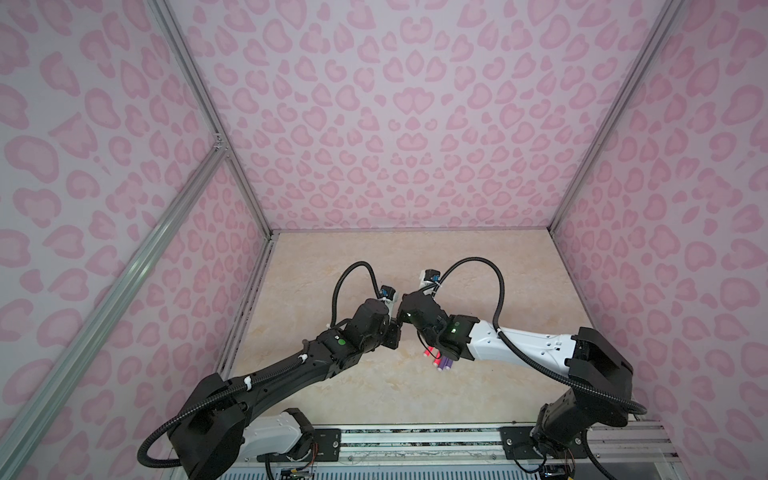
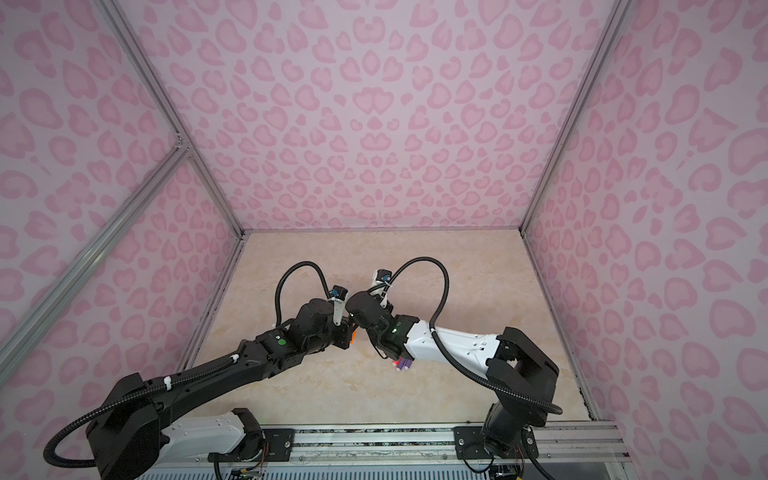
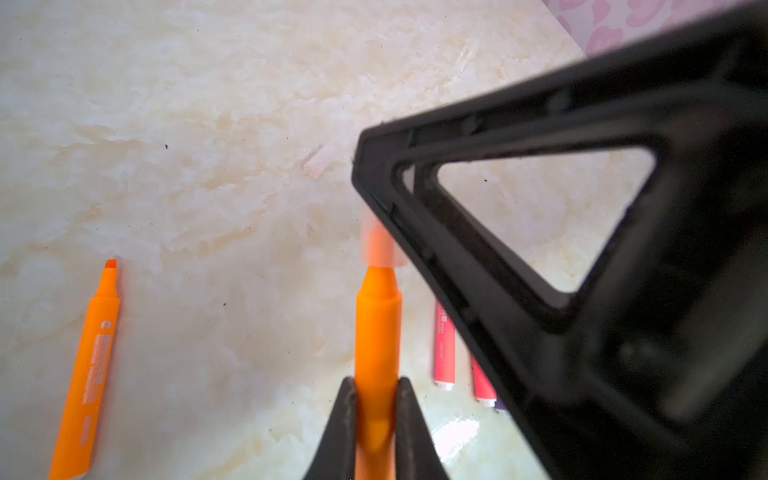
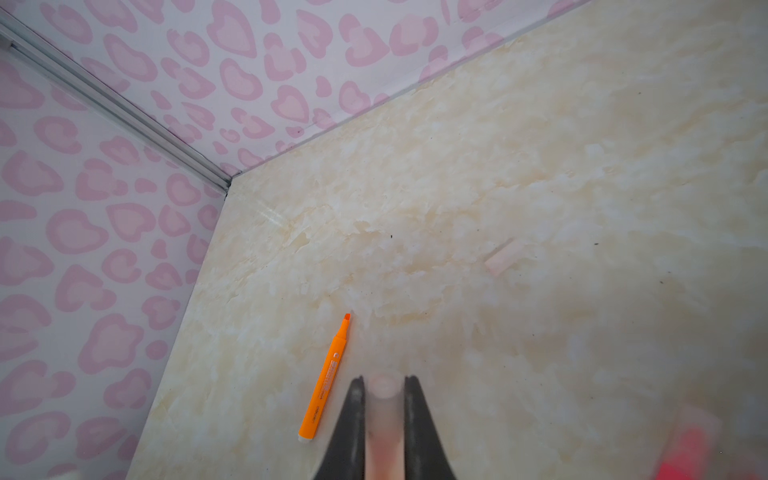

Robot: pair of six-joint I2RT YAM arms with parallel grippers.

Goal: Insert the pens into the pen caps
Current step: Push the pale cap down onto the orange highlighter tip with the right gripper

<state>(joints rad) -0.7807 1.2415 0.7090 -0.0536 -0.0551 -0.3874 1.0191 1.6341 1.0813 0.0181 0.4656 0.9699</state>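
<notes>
Capping one pen is the step in hand. The left end effector (image 3: pixel 377 384) is clenched on the barrel of an orange pen (image 3: pixel 377 332), whose tapered tip points straight out ahead of its jaws. The right end effector (image 4: pixel 384 382) is clamped on a pale cap (image 4: pixel 384 415). In the left wrist view the cap sits over the pen's tip just ahead of the left jaws, with a band of taper showing between the cap's rim and the barrel's shoulder (so it looks only partly on). Both appear to be held up off the bench (image 3: pixel 187 145). I judge the next move to be a straight push along the pen's length, the two kept in line, until rim meets shoulder; a tilt could jam the cap. To one side of the left end effector lies a second orange pen (image 3: pixel 89 365), to the other side pink-red pens (image 3: pixel 444 345), and a loose cap (image 3: pixel 320 164) farther ahead
</notes>
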